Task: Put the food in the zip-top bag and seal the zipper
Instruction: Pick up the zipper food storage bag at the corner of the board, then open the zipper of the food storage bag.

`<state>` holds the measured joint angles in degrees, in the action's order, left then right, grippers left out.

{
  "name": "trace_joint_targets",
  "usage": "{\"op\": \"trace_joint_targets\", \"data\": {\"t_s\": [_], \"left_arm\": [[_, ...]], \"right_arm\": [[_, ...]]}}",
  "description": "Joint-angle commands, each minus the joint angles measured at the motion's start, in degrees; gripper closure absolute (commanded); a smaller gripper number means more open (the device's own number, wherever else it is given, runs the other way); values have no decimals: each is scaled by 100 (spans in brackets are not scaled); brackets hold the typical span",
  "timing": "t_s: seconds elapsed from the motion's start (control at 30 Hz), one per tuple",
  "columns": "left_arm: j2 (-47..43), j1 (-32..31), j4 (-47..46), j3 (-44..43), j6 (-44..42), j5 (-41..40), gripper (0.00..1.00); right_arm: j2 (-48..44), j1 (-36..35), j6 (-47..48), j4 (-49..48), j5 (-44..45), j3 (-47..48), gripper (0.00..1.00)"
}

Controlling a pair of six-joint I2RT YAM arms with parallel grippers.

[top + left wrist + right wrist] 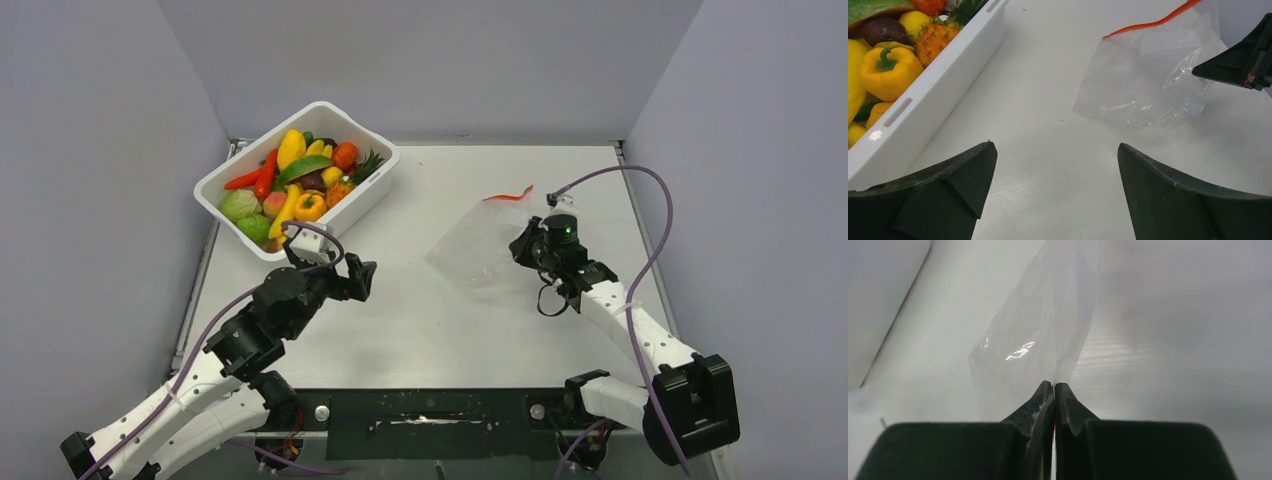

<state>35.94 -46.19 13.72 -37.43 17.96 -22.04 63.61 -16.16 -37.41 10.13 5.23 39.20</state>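
Top external view: your right claw (527, 241) pinches the clear, red-edged plastic bag (473, 248), right of desk (450, 340) centre; your left claw (331, 262) gapes empty near glossy toy food (309, 206), far left.

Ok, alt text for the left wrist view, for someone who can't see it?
A clear soft plastic zip-top bag with a red zipper strip is held over the white table, the right gripper pinching one edge. The left gripper hangs with jaws wide open beside a white rectangular tub of glossy toy food.
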Motion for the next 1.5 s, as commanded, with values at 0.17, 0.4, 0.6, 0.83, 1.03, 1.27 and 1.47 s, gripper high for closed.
{"op": "trace_joint_targets", "data": {"t_s": [0.17,0.4,0.6,0.83,1.03,1.27,1.47], "left_arm": [[113,-24,-639,-46,-524,1262,14],[211,-30,-933,-66,-1748,2304,15],[349,-30,-1340,-423,-2800,2713,17],[188,-28,-954,-476,-3651,3709,13],[308,-26,-664,-530,-3834,3929,15],[424,-30,-452,-658,-4003,4117,59],[247,-29,-590,-598,-3830,4302,100]], "right_arm": [[351,-291,1822,-450,-2334,419,100],[-86,-1333,3205,698,-2575,1054,97],[-511,-2243,3868,1229,-3001,1221,98],[-1202,-2370,4583,1518,-4007,1251,97],[-1602,-2403,5209,1621,-4448,1186,97],[-1652,-2400,5376,1687,-4438,1144,98],[-1689,-2401,4966,1293,-3263,1063,76]]}}
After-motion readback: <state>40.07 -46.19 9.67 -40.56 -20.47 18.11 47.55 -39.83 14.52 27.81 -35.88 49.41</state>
